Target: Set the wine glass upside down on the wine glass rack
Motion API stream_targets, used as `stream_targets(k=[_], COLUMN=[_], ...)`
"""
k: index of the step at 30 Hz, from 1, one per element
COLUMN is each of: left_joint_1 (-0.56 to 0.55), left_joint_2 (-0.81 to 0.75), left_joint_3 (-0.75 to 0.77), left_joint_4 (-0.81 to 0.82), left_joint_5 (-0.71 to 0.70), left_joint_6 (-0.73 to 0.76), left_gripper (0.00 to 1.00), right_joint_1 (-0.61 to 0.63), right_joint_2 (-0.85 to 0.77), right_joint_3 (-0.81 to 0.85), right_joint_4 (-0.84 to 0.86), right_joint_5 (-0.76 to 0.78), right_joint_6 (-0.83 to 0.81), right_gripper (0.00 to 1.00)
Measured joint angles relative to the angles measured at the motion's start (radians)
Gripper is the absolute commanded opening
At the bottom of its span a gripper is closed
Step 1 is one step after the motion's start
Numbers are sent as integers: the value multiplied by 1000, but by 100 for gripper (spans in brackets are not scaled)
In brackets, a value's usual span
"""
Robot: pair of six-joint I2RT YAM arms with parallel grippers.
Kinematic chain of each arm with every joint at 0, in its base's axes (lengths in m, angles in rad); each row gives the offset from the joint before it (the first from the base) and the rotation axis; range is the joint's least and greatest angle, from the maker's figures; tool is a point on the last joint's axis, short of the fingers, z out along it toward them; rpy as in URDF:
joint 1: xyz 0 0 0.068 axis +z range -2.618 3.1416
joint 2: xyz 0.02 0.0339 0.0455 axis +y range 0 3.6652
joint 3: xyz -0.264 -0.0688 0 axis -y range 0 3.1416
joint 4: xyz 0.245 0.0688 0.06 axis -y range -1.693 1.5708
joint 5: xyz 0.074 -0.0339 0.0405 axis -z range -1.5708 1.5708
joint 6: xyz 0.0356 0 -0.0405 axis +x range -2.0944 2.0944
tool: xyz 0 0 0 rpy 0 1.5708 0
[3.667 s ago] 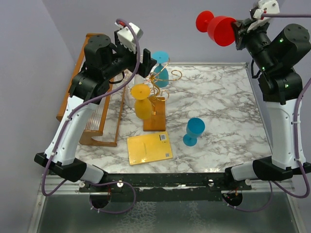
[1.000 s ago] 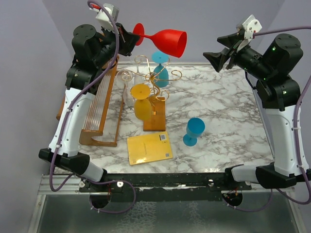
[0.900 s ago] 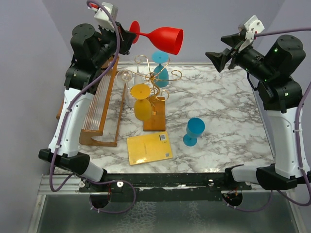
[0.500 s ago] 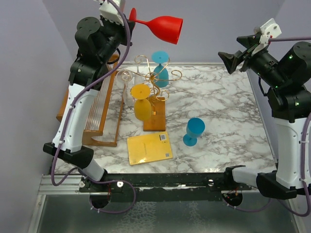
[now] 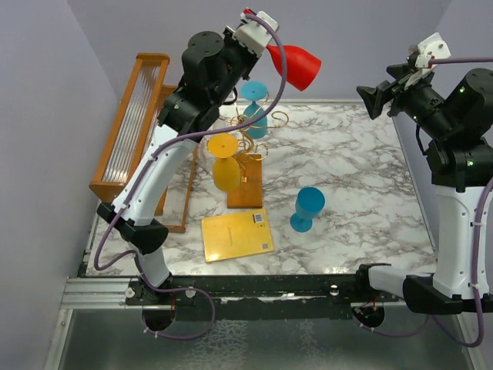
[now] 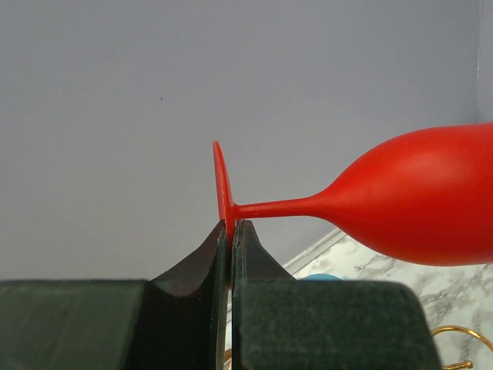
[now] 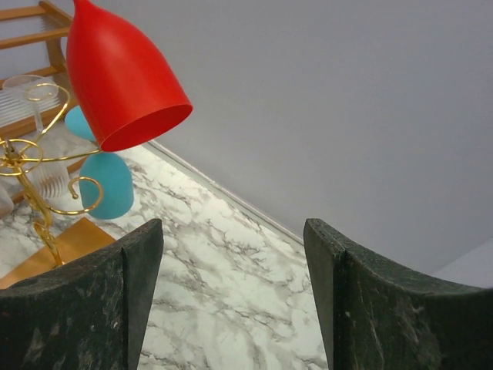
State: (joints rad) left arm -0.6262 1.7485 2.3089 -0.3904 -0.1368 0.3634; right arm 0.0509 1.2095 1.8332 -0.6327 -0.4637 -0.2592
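Left gripper is clamping the foot rim of the red wine glass — the glass is hanging roughly sideways in the air over the table's far edge, just above the wine glass rack. Right gripper is hovering high near the far-right corner — jaws apart, holding nothing.

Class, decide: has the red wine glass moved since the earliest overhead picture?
Yes. The red wine glass has shifted left, toward the gold rack, now in the left pincer.
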Motion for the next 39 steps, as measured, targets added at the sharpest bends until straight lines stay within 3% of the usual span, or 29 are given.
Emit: stream_targets(k=[22,39], left_joint_1=[-116,-169], left_joint_2=[131,133], left_joint_3=[-69,-179], left_joint_4=[-13,-67], left_joint_5=[-37,-37], left_joint_6=[389,526], left_gripper=[0,0], right_joint_1=[-86,-92], right_joint_2=[-3,10], right_joint_3=[-32,-40], right_joint_4=[1,5], right_joint_5=[14,5], right_joint_6=[56,73], right_gripper=[73,74])
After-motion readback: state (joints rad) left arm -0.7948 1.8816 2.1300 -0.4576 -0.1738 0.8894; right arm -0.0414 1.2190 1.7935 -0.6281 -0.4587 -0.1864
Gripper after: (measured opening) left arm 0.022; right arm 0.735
